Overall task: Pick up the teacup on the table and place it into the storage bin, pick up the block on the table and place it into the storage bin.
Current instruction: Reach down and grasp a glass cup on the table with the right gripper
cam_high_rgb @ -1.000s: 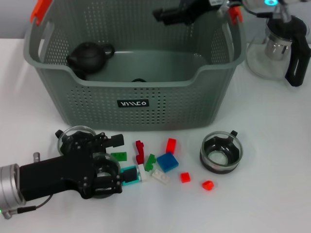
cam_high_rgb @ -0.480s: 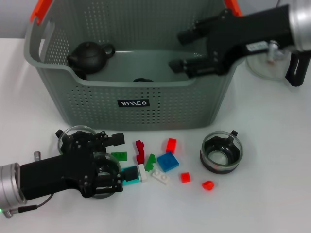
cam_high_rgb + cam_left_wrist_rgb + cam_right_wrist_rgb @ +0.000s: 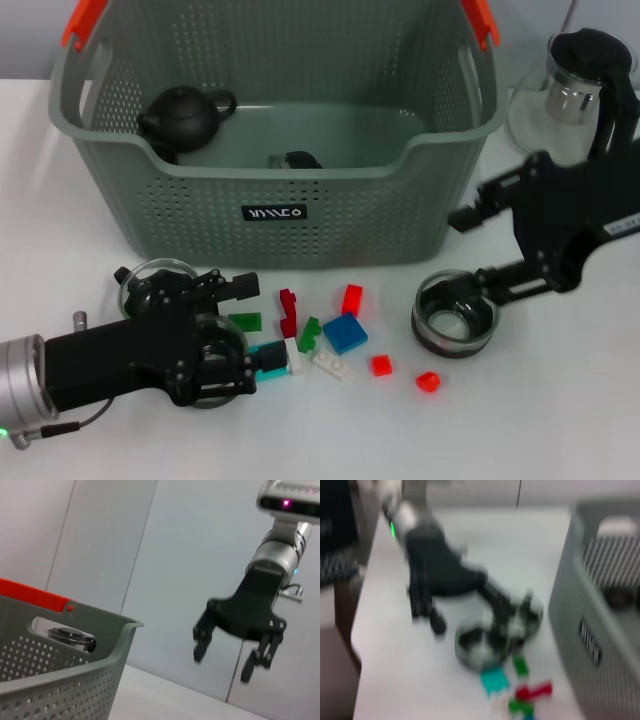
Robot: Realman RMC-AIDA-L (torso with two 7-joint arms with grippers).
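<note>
The grey-green storage bin (image 3: 350, 210) stands at the back centre, with a small dark cup-like item (image 3: 297, 159) on its floor. A glass teacup (image 3: 455, 318) with a dark insert rests on the table at the right. My right gripper (image 3: 478, 250) hovers open just behind and right of it, and is open in the left wrist view (image 3: 232, 652) too. Loose blocks lie in front of the bin: blue (image 3: 344, 332), red (image 3: 352, 299), green (image 3: 243, 322), teal (image 3: 268, 360). My left gripper (image 3: 250, 322) is held open at the left, above the green and teal blocks.
A black teapot (image 3: 180, 115) sits inside the bin at its left. A glass teapot (image 3: 575, 100) with a black handle stands at the back right. Another glass cup (image 3: 150, 278) shows behind the left gripper. Small red blocks (image 3: 428, 381) lie near the front.
My right arm has come out of the bin and swung down to the right, beside the right teacup. A dark item has shifted on the bin floor. The left arm has stayed put.
</note>
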